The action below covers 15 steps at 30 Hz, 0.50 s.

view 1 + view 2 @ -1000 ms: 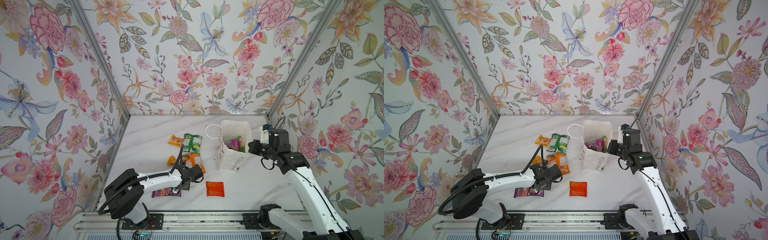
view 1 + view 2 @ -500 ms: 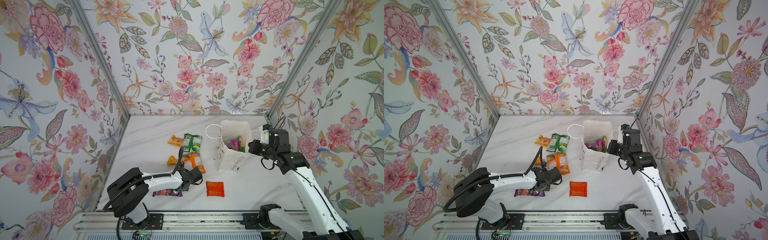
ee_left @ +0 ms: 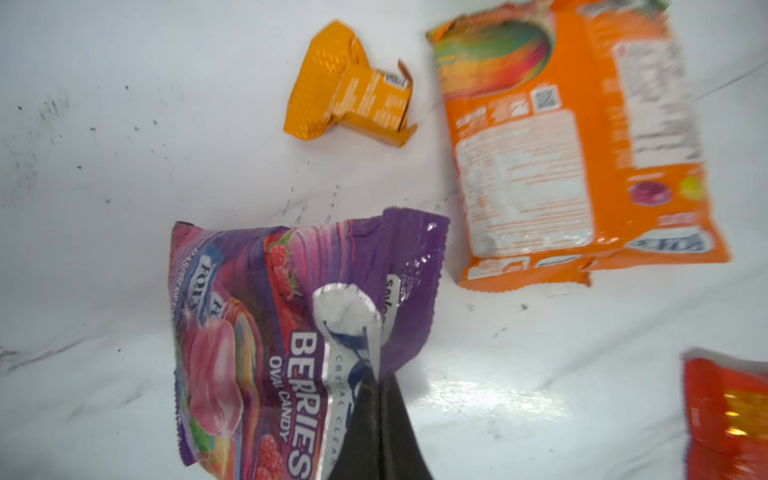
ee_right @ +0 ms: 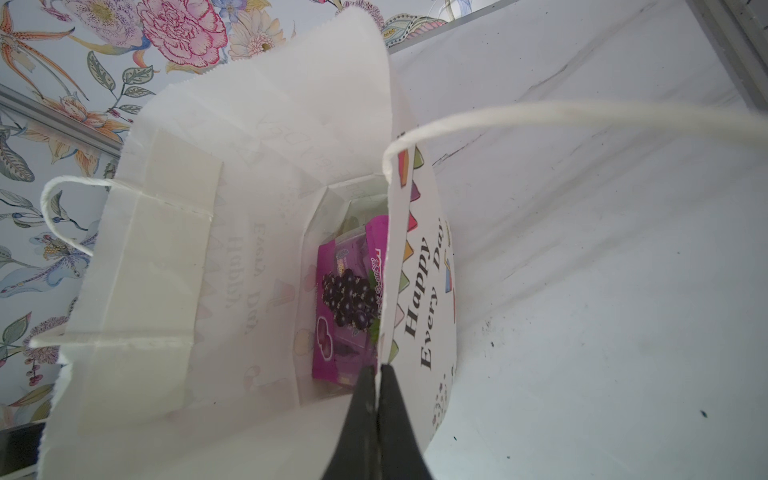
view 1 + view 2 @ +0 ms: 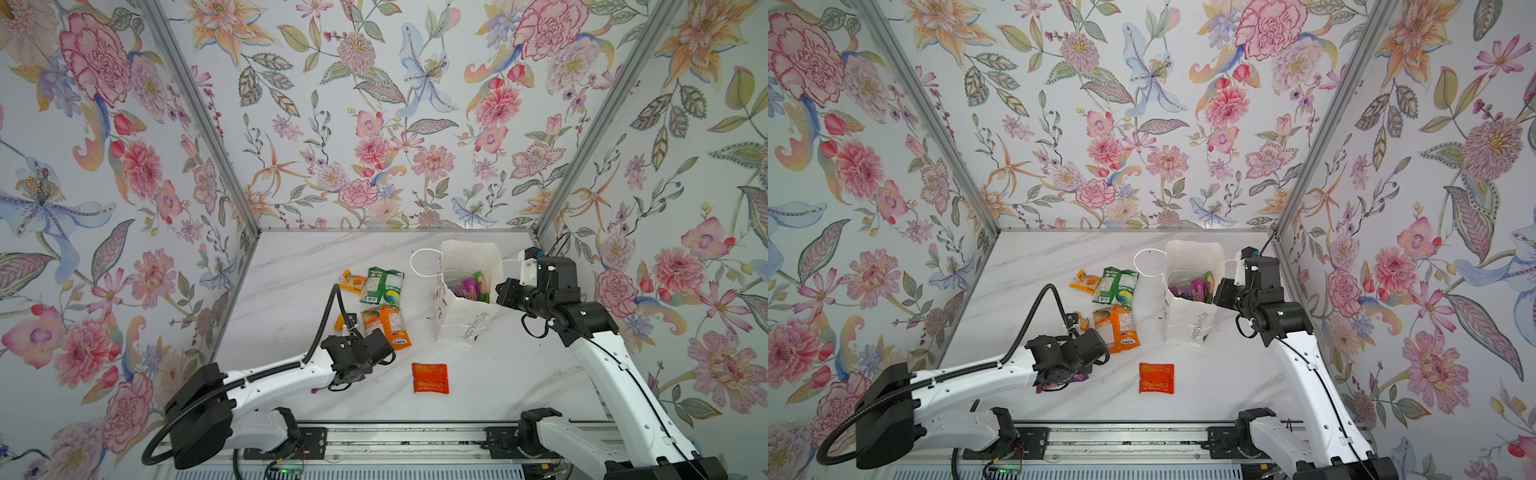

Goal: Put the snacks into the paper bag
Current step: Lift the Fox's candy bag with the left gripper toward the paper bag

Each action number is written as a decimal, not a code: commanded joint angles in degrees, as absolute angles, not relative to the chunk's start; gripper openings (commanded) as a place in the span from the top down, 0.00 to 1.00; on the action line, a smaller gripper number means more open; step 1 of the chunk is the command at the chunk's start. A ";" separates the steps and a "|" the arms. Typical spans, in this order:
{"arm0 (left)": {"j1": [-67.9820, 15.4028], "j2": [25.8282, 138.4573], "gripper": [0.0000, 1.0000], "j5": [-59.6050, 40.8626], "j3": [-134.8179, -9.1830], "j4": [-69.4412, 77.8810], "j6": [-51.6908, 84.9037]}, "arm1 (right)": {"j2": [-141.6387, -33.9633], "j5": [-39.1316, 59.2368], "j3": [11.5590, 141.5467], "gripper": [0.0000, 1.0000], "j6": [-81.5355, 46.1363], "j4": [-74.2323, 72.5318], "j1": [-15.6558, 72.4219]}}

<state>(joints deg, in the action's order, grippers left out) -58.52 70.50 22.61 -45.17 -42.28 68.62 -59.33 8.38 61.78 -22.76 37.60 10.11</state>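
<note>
My left gripper (image 3: 376, 376) is shut on one edge of the purple FOX'S berries packet (image 3: 257, 345), near the table's front; in both top views the wrist hides most of that packet (image 5: 1079, 378). The white paper bag (image 5: 461, 322) stands open at the right. My right gripper (image 4: 378, 368) is shut on its right rim. Inside the bag lies a purple blackberry packet (image 4: 347, 299). Loose snacks lie on the table: an orange FOX'S packet (image 5: 388, 326), a green packet (image 5: 382, 286), two small orange sachets (image 5: 351, 282) (image 3: 349, 87) and a red-orange packet (image 5: 430, 378).
The marble table (image 5: 291, 266) is closed in by flowered walls on three sides. A rail (image 5: 395, 440) with both arm bases runs along the front edge. The bag's cord handles (image 5: 424, 262) stick out to the sides.
My left gripper has shut on the purple FOX'S packet and its wrist now covers most of it. The right arm and the bag have not moved.
</note>
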 commanded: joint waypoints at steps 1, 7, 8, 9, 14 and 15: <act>-59.07 65.14 1.00 26.80 -44.25 -40.88 69.17 | -59.94 8.30 62.93 1.00 -22.41 39.06 10.63; -59.68 56.43 1.00 28.15 -45.89 -37.04 65.19 | -60.01 7.99 63.13 1.00 -22.50 39.02 10.85; -59.68 55.20 1.00 27.91 -46.48 -35.64 63.57 | -60.03 7.96 63.27 1.00 -22.58 39.05 10.94; -59.67 54.35 1.00 27.77 -47.34 -34.45 62.15 | -60.16 7.83 63.37 1.00 -22.67 39.09 10.99; -59.68 54.50 1.00 26.57 -53.40 -30.31 55.35 | -60.00 7.52 63.72 1.00 -22.85 39.16 11.77; -59.83 55.04 1.00 26.26 -54.97 -29.61 53.89 | -59.94 7.45 63.72 1.00 -22.89 39.08 11.89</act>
<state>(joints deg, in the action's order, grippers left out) -58.96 54.85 24.84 -50.30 -34.68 60.18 -59.70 8.12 62.37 -22.79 37.82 11.27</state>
